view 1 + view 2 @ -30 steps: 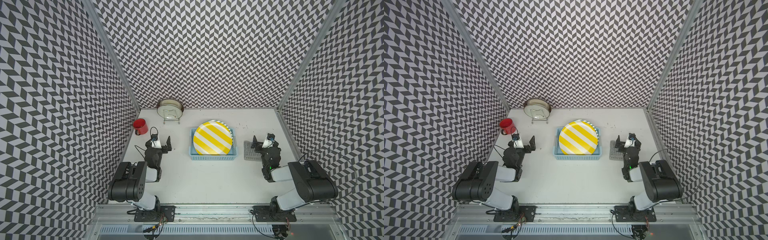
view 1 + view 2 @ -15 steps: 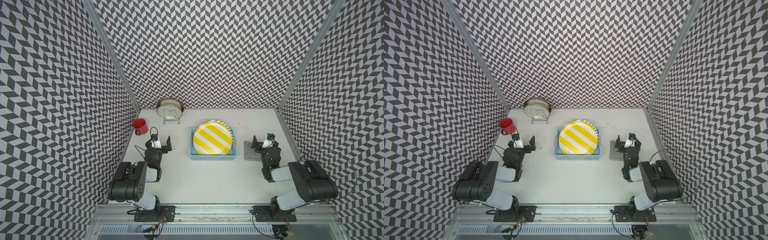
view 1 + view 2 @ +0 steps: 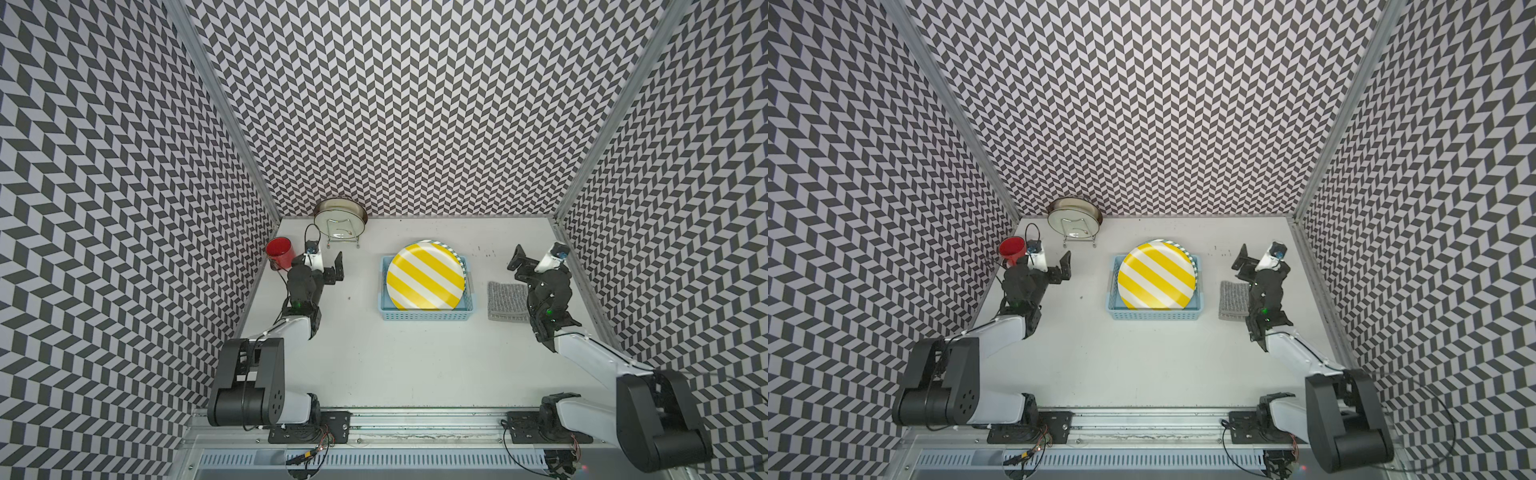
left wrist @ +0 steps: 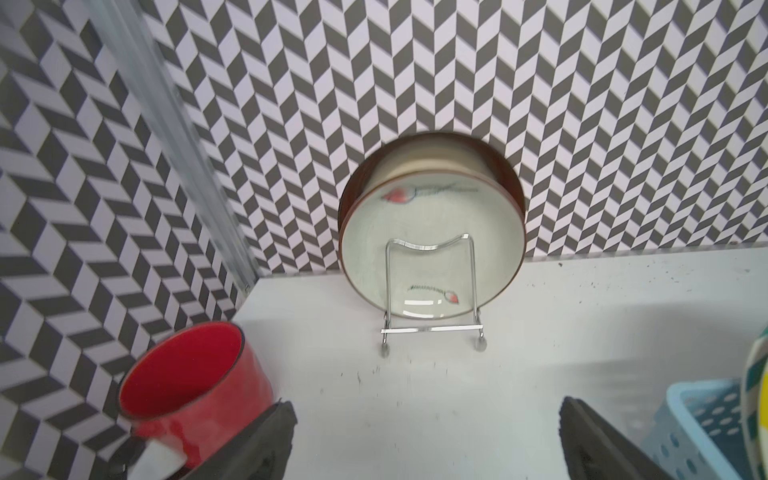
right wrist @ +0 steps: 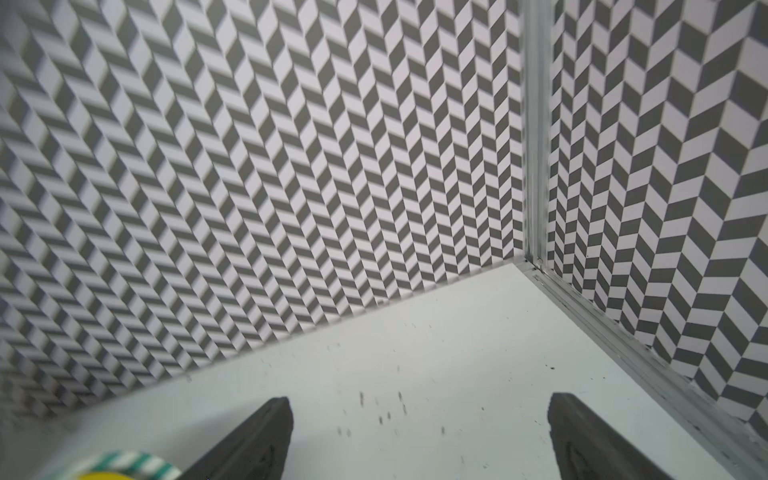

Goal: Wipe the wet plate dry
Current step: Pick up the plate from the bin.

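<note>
A yellow-and-white striped plate (image 3: 426, 276) (image 3: 1156, 276) leans upright in a light blue basket (image 3: 463, 311) at the table's middle. I cannot tell whether it is wet. A folded grey cloth (image 3: 507, 301) (image 3: 1233, 299) lies flat just right of the basket. My right gripper (image 3: 536, 255) (image 5: 419, 403) hovers open past the cloth's far end, pointing at the back right corner, with nothing between its fingers. My left gripper (image 3: 319, 259) (image 4: 428, 409) stands open and empty left of the basket, beside the red mug. A sliver of the plate (image 5: 124, 465) shows in the right wrist view.
A teal-striped plate (image 3: 453, 249) stands behind the yellow one in the basket. The red mug (image 3: 280, 251) (image 4: 191, 374) sits by the left wall. A cream plate (image 3: 340, 216) (image 4: 432, 249) rests on a wire stand at the back wall. Patterned walls close three sides.
</note>
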You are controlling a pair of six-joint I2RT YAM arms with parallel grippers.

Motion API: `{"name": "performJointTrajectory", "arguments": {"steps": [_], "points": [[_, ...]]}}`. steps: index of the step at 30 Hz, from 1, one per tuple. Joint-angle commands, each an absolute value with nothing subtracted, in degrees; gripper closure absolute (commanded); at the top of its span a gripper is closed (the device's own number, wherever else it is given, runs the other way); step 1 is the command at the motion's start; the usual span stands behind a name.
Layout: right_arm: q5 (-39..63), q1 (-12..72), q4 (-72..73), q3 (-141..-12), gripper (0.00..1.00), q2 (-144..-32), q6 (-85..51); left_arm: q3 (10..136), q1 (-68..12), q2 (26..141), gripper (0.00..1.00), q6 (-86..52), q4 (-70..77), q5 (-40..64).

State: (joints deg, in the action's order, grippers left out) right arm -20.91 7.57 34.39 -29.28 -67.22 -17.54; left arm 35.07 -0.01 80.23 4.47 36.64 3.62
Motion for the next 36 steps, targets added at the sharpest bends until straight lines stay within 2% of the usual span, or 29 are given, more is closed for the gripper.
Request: {"name": "performJointTrajectory", "arguments": {"steps": [1,3,8,12,14,18,22,31,36], "points": [[-22.10,6.39,17.77,-29.36,0.00,-65.72,-38.21,40.48,-0.35,78.89,0.00,8.41,14.13,12.68],[-7.50,3.17,18.32,-30.34,0.00,-65.40,-38.96,44.51,-1.40,78.51,0.00,10.94,4.71,17.51],[13.46,2.87,16.37,-34.58,0.00,-68.67,-34.59,50.12,-4.25,78.35,0.00,14.01,-7.87,18.35],[24.64,4.42,7.50,-42.79,0.16,-76.47,-28.93,50.76,-7.25,78.38,0.00,14.68,-10.87,19.89],[24.76,6.78,3.27,-46.69,0.19,-78.84,-25.49,51.19,-9.29,78.51,0.01,15.44,-11.03,17.60],[17.90,12.92,-3.06,-51.84,0.19,-81.89,-19.83,53.96,-12.53,81.32,0.03,15.51,-13.68,15.54],[17.32,15.44,-3.63,-52.96,0.19,-83.09,-18.79,54.95,-15.01,84.56,0.05,15.56,-16.29,15.72],[15.80,19.15,-4.71,-56.35,0.25,-86.02,-16.25,53.73,-17.96,86.61,0.23,14.08,-13.87,15.49],[12.09,21.65,-7.87,-60.32,0.28,-90.10,-13.80,53.18,-18.81,87.78,0.25,13.56,-13.13,14.64]]}}
